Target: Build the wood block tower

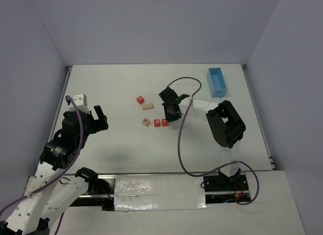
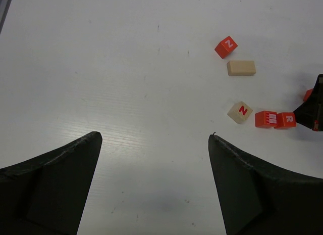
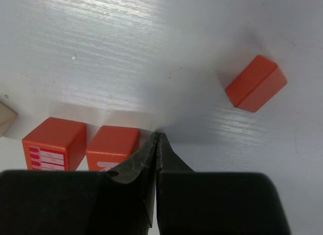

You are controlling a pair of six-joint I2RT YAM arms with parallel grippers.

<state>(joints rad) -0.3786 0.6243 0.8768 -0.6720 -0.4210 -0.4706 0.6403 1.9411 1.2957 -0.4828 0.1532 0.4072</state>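
Blocks (image 2: 241,111) lie loose and unstacked on the white table (image 1: 126,154), a little left of centre in the overhead view. You have a red cube marked N (image 1: 140,99) uppermost and a plain tan oblong (image 1: 147,106) just below it. Lower down is a row of three: a tan cube with a red letter (image 1: 146,122), a red cube with a white label (image 1: 157,123) and a red cube marked R (image 1: 165,122). The last two sit side by side. One more red block (image 3: 256,83) shows in the upper right of the right wrist view, apart from the row and lying at an angle.

Your right arm (image 1: 224,124) rises from its base at lower right, elbow folded, with the forearm running leftward to the centre of the overhead view. The right gripper (image 3: 157,139) points down at the table, its jaws pressed together with nothing between them. Its tips are just beside the upper right corner of the R cube; contact cannot be confirmed from these views.

Your left arm (image 1: 70,134) stands raised at the left of the overhead view, wrist angled toward the blocks. The left gripper (image 2: 154,139) has its jaws wide apart, holds nothing, and is well apart from every block. The blue tray (image 1: 210,83) sits at upper right, well apart from the blocks.
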